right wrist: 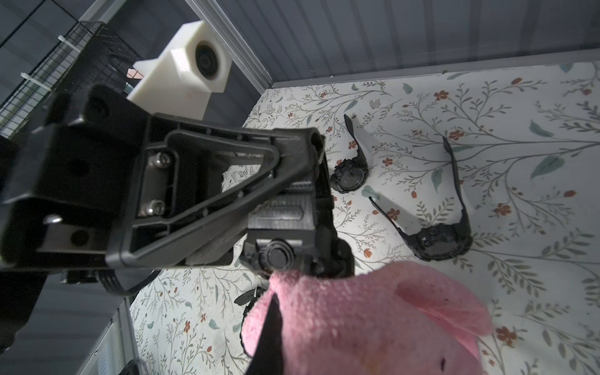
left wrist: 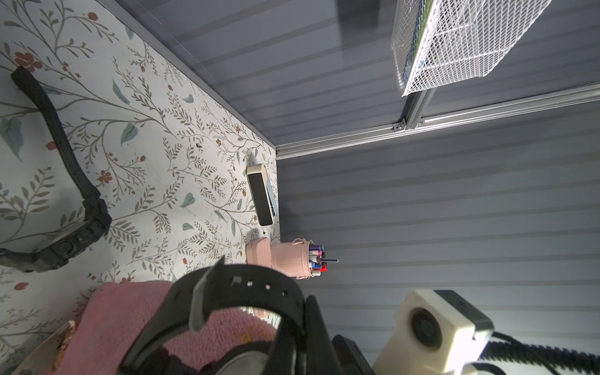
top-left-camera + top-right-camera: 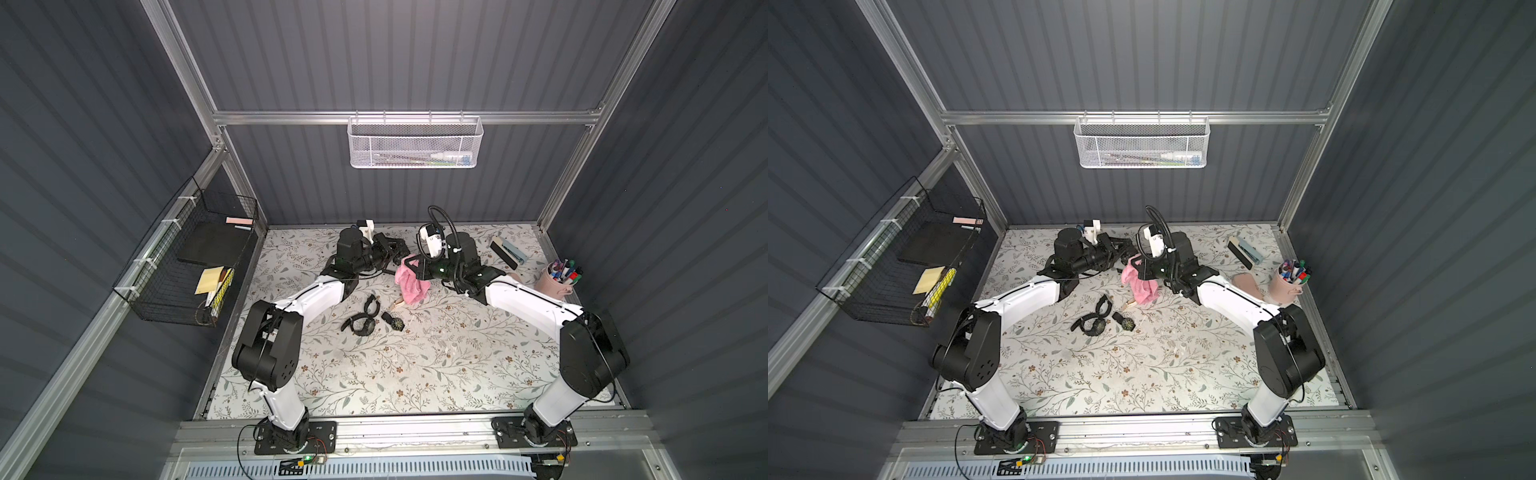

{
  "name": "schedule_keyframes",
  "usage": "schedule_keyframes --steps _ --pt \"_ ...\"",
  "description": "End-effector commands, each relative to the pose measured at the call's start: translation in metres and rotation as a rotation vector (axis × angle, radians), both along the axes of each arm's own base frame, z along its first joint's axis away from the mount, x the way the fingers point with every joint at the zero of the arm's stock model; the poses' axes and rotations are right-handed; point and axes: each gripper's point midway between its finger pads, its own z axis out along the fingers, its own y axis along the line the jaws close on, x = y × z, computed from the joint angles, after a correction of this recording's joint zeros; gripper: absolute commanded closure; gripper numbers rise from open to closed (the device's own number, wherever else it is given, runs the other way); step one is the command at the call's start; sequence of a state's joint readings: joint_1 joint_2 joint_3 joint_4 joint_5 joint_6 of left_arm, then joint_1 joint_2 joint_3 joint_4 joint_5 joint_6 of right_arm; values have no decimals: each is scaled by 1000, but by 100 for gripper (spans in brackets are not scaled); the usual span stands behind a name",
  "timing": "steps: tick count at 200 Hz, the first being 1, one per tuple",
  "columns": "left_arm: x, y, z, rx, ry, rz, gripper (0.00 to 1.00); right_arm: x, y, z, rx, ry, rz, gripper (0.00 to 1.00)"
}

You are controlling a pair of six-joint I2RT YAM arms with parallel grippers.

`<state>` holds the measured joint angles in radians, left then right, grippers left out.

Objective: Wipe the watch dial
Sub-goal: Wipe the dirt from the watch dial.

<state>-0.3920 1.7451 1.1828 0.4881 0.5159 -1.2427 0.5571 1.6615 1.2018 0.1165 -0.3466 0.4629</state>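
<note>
My left gripper [image 3: 395,254] is shut on a black watch [image 1: 279,253], held in the air above the back middle of the table. Its strap [image 2: 246,285] loops in front of the left wrist camera. My right gripper [image 3: 412,266] is shut on a pink cloth [image 3: 409,284], whose folded end [image 1: 357,308] presses against the held watch's case. The cloth hides the dial. The rest of the cloth hangs down towards the table in both top views [image 3: 1140,284]. One black right finger [image 1: 269,334] shows beside the cloth.
Three more black watches [image 3: 359,324] [image 3: 397,322] [image 3: 371,302] lie mid-table, in front of the grippers. A pink pen cup [image 3: 557,278] and a board eraser [image 3: 509,251] sit back right. A black wire basket [image 3: 183,266] hangs on the left wall, a white mesh basket [image 3: 415,141] on the back wall.
</note>
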Motion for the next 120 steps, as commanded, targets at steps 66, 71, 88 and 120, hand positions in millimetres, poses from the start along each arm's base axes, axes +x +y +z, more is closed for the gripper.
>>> schedule_keyframes --steps 66,71,88,120 --pt "-10 -8 48 -57 -99 -37 100 12 10 -15 -90 31 -71 100" --pt "-10 -9 50 -57 -103 -37 100 10 14 -15 -90 35 -59 100" --pt "-9 -10 49 -53 -101 -37 100 5 26 -10 -82 27 -24 100" --pt "-11 -10 39 -41 -82 -40 100 -1 42 15 -23 -1 23 100"
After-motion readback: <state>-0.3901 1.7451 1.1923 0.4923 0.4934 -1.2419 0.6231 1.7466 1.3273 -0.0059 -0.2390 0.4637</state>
